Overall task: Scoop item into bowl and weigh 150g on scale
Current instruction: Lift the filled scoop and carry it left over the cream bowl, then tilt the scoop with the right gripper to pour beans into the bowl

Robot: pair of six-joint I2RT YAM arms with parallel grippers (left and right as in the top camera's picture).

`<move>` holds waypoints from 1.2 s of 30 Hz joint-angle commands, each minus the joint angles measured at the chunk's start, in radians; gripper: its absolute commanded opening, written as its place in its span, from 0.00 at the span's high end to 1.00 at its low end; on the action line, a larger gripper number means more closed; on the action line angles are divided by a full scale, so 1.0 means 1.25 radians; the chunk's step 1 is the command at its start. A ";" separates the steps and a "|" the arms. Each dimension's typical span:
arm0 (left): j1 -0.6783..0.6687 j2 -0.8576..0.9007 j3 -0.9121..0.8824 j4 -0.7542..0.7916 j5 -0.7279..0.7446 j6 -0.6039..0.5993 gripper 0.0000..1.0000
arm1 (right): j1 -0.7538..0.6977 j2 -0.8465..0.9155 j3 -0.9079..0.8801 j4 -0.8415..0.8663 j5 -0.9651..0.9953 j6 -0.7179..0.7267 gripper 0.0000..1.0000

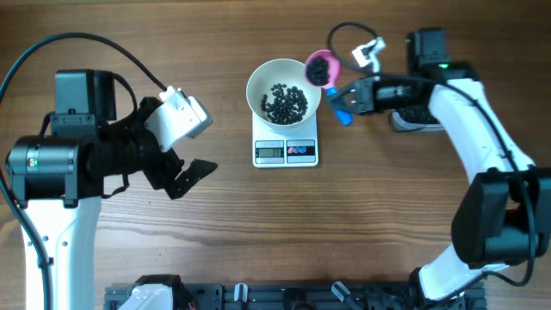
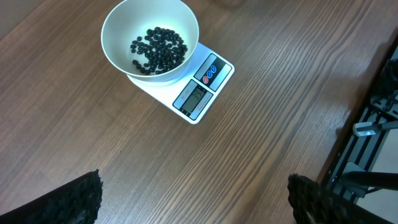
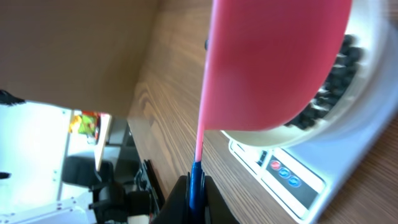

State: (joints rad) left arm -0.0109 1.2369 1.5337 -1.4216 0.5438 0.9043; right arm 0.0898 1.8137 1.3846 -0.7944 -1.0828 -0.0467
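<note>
The white bowl [image 1: 258, 86] stands on the white scale [image 1: 286, 151] at the table's middle back, with black beads [image 1: 286, 102] in its bottom. My right gripper [image 1: 349, 99] is shut on the blue handle [image 3: 196, 183] of the pink scoop [image 1: 322, 67]. The scoop's cup hangs at the bowl's right rim with dark beads in it. In the right wrist view the cup's pink underside [image 3: 273, 62] covers much of the bowl [image 3: 367, 118]. My left gripper [image 2: 193, 202] is open and empty, over bare table left of the scale [image 2: 202, 93] and bowl [image 2: 115, 25].
A container with dark contents [image 1: 411, 119] sits mostly hidden under my right arm at the back right. The white wrist camera on a black cable [image 1: 370, 52] is part of my right arm. A black rail [image 1: 258, 297] runs along the front edge.
</note>
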 commanded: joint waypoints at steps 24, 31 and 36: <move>0.006 -0.003 0.013 -0.001 0.000 0.013 0.00 | 0.251 -0.025 0.010 0.174 0.602 0.079 0.96; 0.006 -0.003 0.013 -0.001 0.000 0.013 0.00 | 0.271 -0.063 0.010 0.168 0.704 0.079 0.96; 0.006 -0.003 0.013 -0.001 0.000 0.013 0.00 | 0.271 -0.090 0.010 0.155 0.707 0.079 0.96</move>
State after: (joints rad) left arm -0.0109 1.2369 1.5337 -1.4216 0.5438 0.9043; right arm 0.4248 1.7569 1.3846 -0.5903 -0.2394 0.0486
